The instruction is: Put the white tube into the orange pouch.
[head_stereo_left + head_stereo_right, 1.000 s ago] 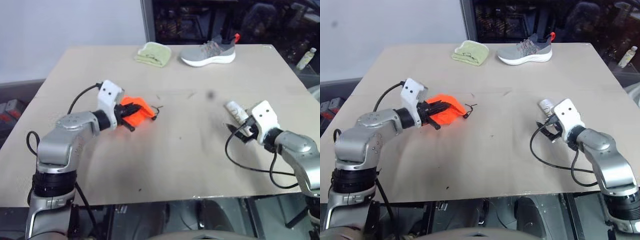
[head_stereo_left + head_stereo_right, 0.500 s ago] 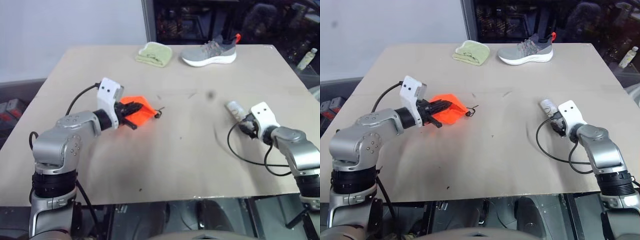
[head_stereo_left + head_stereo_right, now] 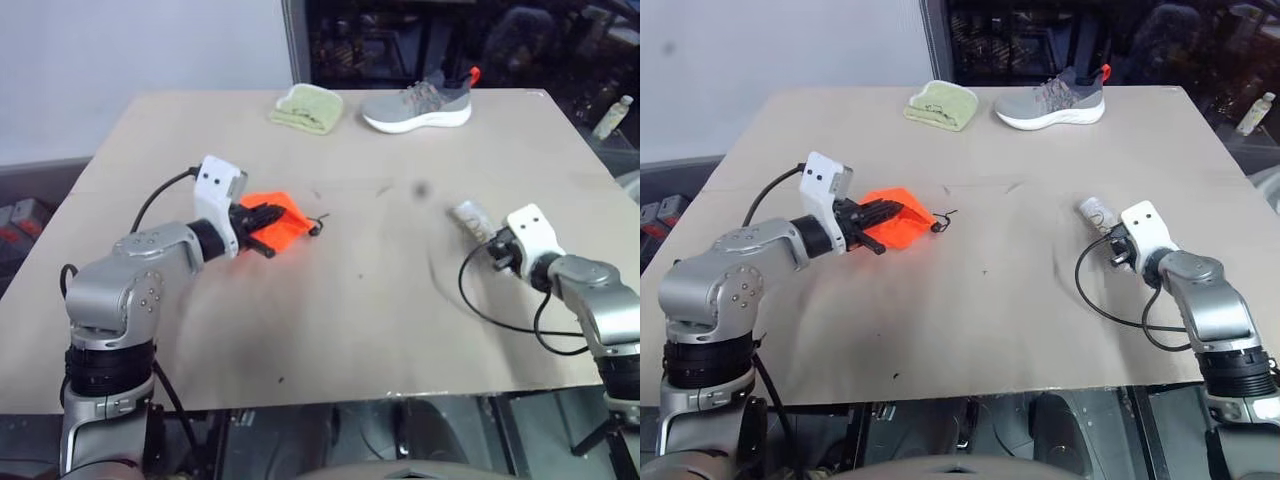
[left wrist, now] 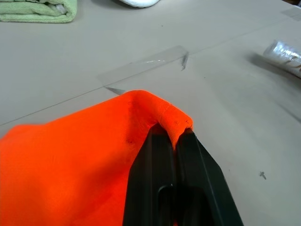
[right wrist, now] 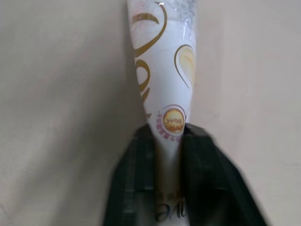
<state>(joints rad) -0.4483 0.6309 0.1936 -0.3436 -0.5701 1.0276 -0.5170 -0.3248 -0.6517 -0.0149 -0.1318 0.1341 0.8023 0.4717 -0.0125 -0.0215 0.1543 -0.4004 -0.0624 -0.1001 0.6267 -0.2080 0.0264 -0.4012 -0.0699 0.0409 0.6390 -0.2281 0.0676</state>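
Note:
The orange pouch [image 3: 278,224] lies on the table left of centre, its thin dark cord [image 3: 316,227] trailing off its right end. My left gripper [image 3: 262,219] is shut on the pouch's edge; the left wrist view shows the fabric [image 4: 84,155] pinched between the black fingertips [image 4: 162,141]. The white tube [image 3: 468,216] lies flat on the table at the right. My right gripper [image 3: 494,246] is at its near end. In the right wrist view the two fingers [image 5: 141,160] press against both sides of the tube [image 5: 164,70], which points away from the gripper.
A folded pale green cloth [image 3: 306,108] and a grey sneaker [image 3: 418,103] sit along the table's far edge. A strip of clear tape [image 4: 146,70] is stuck to the tabletop [image 3: 370,290] beyond the pouch. A small bottle [image 3: 612,118] stands off the table at far right.
My right gripper has moved a little forward onto the tube's near end and its fingers have closed from wide open onto the tube. The left gripper and pouch have stayed put.

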